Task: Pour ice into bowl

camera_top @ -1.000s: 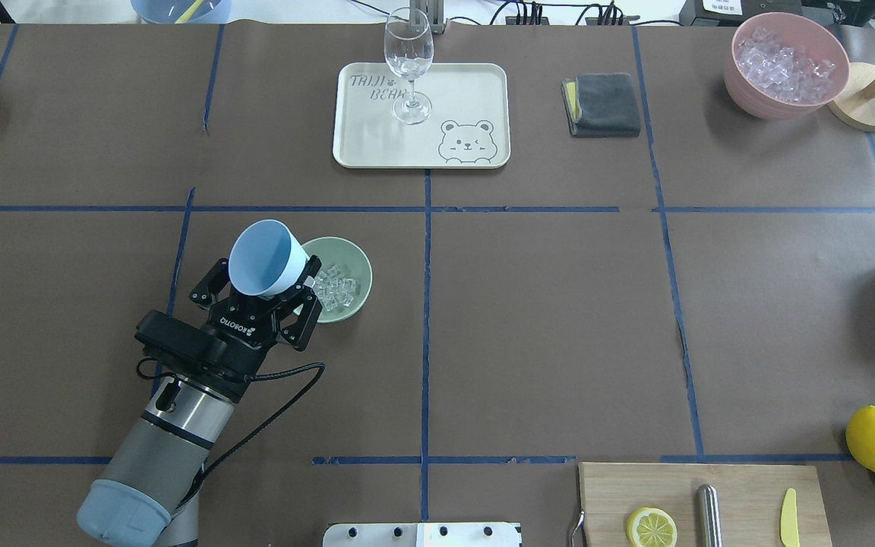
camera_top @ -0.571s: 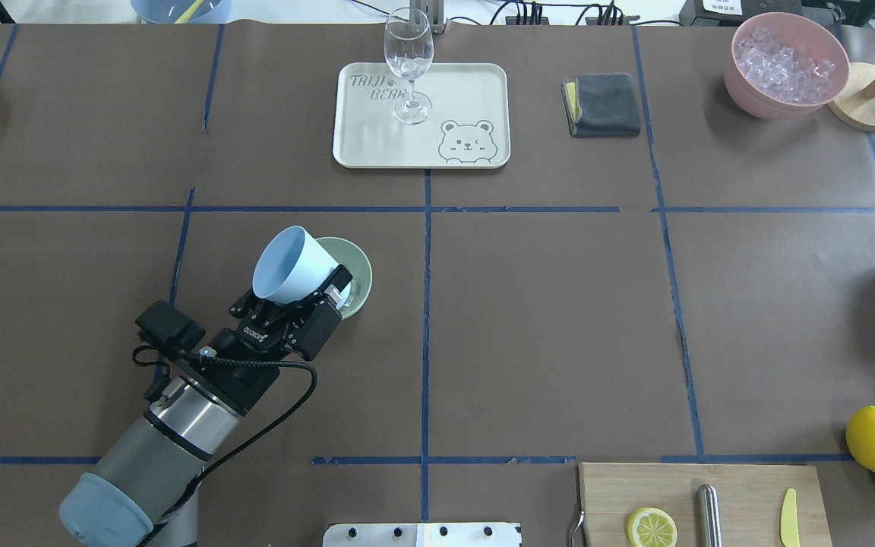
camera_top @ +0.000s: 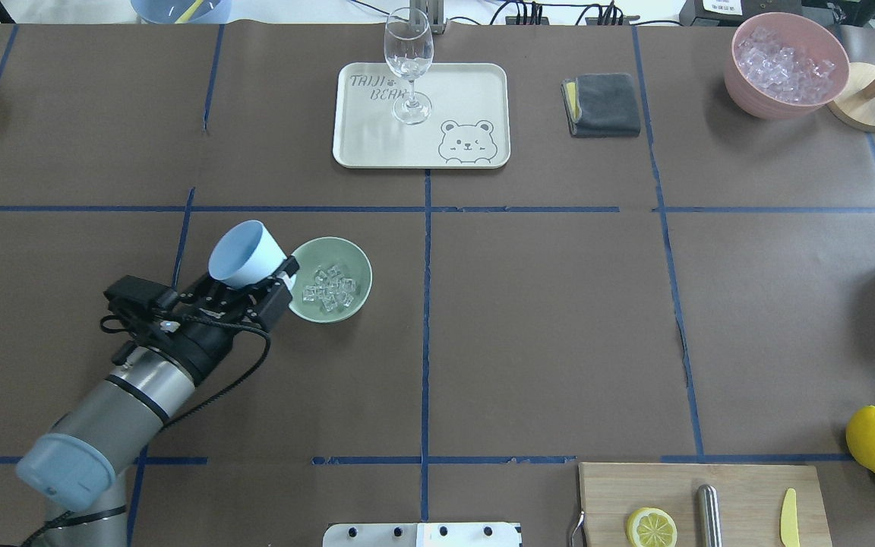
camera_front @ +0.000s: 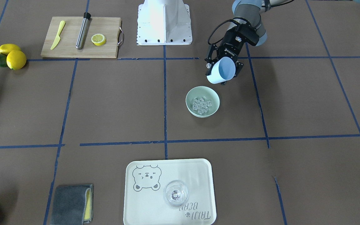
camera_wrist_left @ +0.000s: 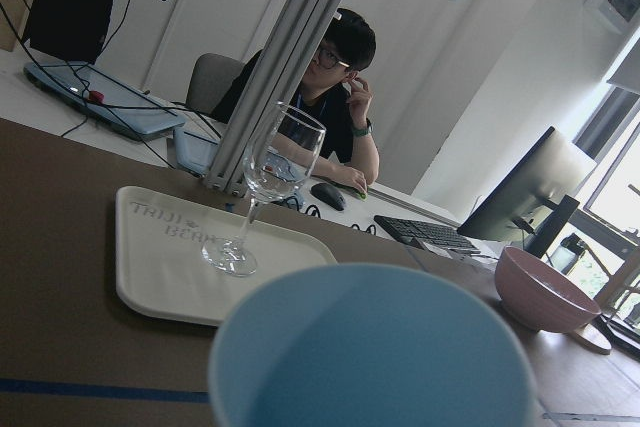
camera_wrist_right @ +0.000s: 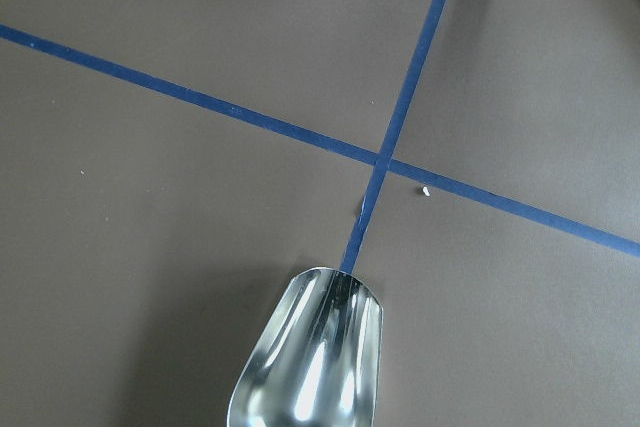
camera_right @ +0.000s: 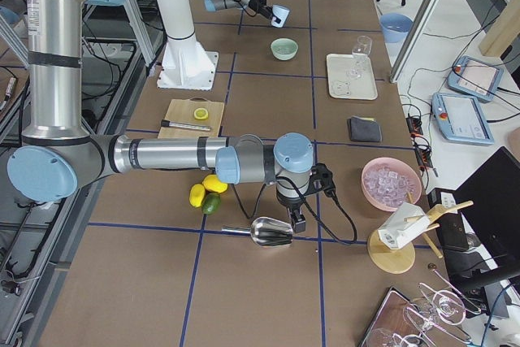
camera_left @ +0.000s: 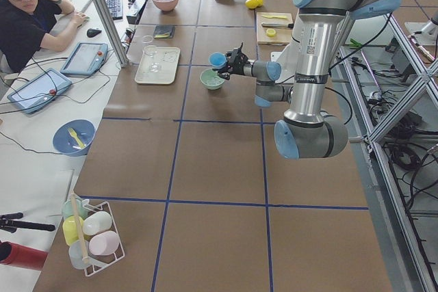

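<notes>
The pale mint-green bowl (camera_top: pixel 354 298) stands on the table's left half and holds a small heap of clear ice (camera_top: pixel 329 287). It also shows in the front-facing view (camera_front: pixel 195 92) with the ice (camera_front: pixel 201 105) inside. My left gripper (camera_top: pixel 253 275) is shut on a light blue cup (camera_top: pixel 242 253), held tilted just left of the bowl and above the table. The cup (camera_front: pixel 221 70) looks empty, and its rim fills the left wrist view (camera_wrist_left: pixel 370 347). My right gripper (camera_right: pixel 295 222) hangs over the table's right end; it is open.
A metal scoop (camera_wrist_right: pixel 310 362) lies under the right gripper. A cream tray (camera_top: pixel 377 133) with a wine glass (camera_top: pixel 408 64) is at the back centre. A grey cloth (camera_top: pixel 602 104), a pink container of ice (camera_top: pixel 785 64), a cutting board (camera_top: pixel 741 494) and lemons (camera_top: pixel 874 439) sit on the right.
The left gripper has swung the cup back to the left, off the bowl. The cup has tipped back towards upright. The bowl and its ice are uncovered again.
</notes>
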Available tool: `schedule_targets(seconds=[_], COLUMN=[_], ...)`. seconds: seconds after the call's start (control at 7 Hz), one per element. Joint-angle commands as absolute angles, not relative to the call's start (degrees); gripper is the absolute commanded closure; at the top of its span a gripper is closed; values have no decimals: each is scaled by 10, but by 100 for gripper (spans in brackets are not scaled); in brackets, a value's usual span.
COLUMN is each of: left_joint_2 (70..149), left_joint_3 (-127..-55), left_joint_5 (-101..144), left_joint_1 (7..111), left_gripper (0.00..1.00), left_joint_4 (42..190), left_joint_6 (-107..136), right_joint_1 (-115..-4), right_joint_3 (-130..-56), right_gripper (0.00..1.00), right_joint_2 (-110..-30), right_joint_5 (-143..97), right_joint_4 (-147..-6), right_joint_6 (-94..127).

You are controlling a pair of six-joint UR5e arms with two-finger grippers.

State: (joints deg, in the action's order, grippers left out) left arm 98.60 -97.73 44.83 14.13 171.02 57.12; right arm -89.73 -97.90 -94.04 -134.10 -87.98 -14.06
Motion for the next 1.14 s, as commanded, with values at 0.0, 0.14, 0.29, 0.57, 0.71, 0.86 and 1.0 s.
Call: schedule_targets(seconds=[0.0, 0.14, 0.29, 0.57, 0.71, 0.86, 1.0], left_joint_2=[887, 834, 805, 803, 803, 805, 805], left_joint_3=[-977, -976, -968, -886, -854, -837, -830], left_joint_5=[450, 456, 464, 461, 444, 405, 388], left_joint_1=[201, 231, 250, 250, 249, 245, 245], left_gripper=[100, 100, 100, 100, 100, 100, 100], left_joint_4=[1706, 1706, 1706, 1714, 1716, 1716, 1716], left_joint_6=[580, 592, 610, 663, 684, 686, 693], right_joint_1=[-897, -897, -897, -897, -897, -897, -897], right_joint_3=[-979, -979, -979, -979, -979, -979, -979], right_gripper=[0, 0, 0, 0, 0, 0, 0], right_joint_2=[-940, -940, -941, -940, -939, -938, -936], right_joint_5=[-1340, -1340, -1340, -1340, -1340, -1340, -1340], right_joint_4=[-880, -880, -880, -880, -880, -880, -880], right_joint_6=[-141, -141, -141, -141, -141, -141, -141])
